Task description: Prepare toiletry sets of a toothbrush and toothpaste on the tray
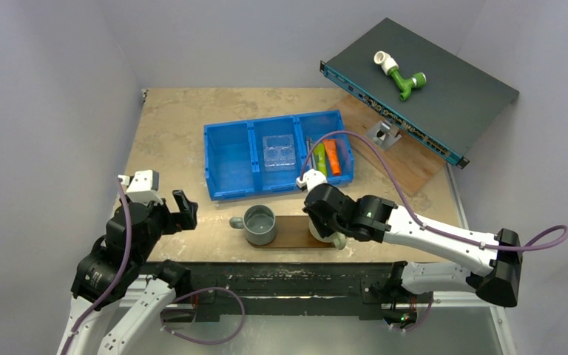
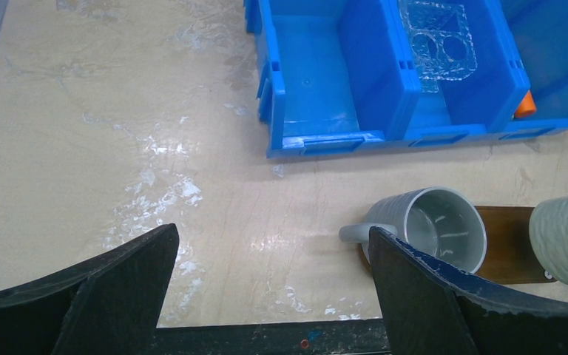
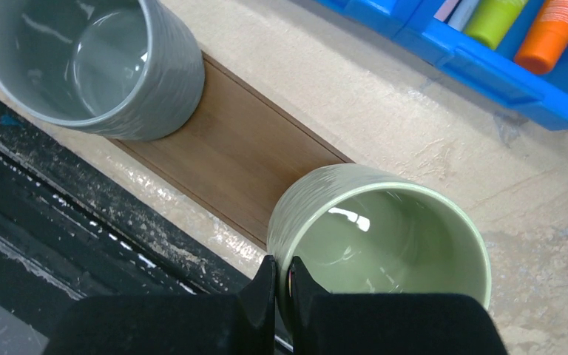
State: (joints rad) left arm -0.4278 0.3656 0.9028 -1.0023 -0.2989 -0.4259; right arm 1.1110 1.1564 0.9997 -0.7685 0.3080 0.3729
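The right tool pinches the ribbed, glossy pale-green mug by its rim at the smooth dark wooden tray; the left tool gapes wide, empty.

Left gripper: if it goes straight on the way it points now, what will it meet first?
The left gripper, open, probably meets the table top first, then the blue bin's near wall. The grey mug's handle sits close to one finger's line; depth is unclear.

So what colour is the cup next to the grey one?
Pale green. The cup shows best in the right wrist view.
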